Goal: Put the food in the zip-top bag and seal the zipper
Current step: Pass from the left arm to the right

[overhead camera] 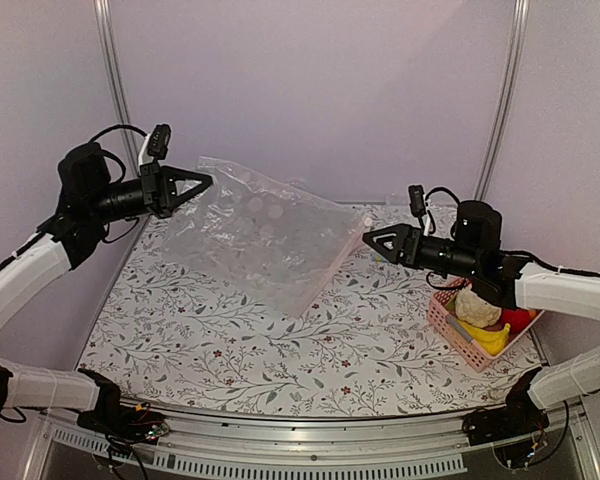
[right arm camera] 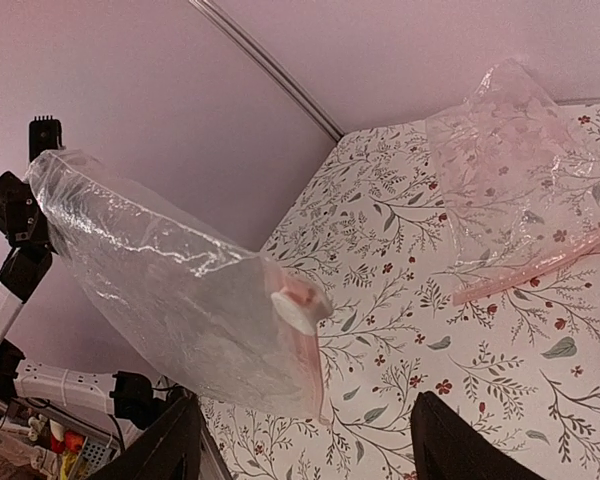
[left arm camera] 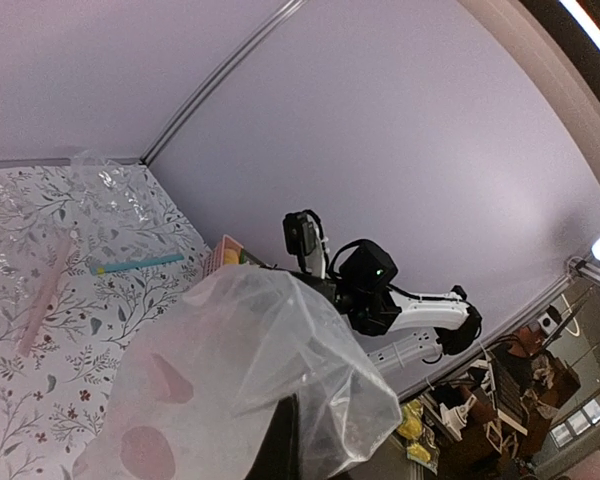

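Note:
A crinkly transparent zip-top bag (overhead camera: 270, 240) hangs in the air over the table. Its mouth edge shows a pale pink zipper strip (right arm camera: 315, 370) with a white slider (right arm camera: 298, 310). My left gripper (overhead camera: 202, 182) is raised at the back left and shut on the bag's upper left corner. In the left wrist view the bag (left arm camera: 240, 380) drapes over the fingers (left arm camera: 280, 440). My right gripper (overhead camera: 368, 240) is open and empty, right beside the bag's right corner. In the right wrist view the slider corner hangs ahead of the gripper (right arm camera: 305, 400). The food lies in a pink basket (overhead camera: 450, 325): white cauliflower (overhead camera: 472, 305), yellow banana (overhead camera: 490, 338), a red fruit (overhead camera: 520, 320).
A second clear bag with a pink strip (right arm camera: 500, 160) lies flat at the back of the flowered table. Beside it lies a teal zipper strip (left arm camera: 140, 263) and more crinkled plastic (left arm camera: 110, 175). Purple walls with metal posts close in the back and sides.

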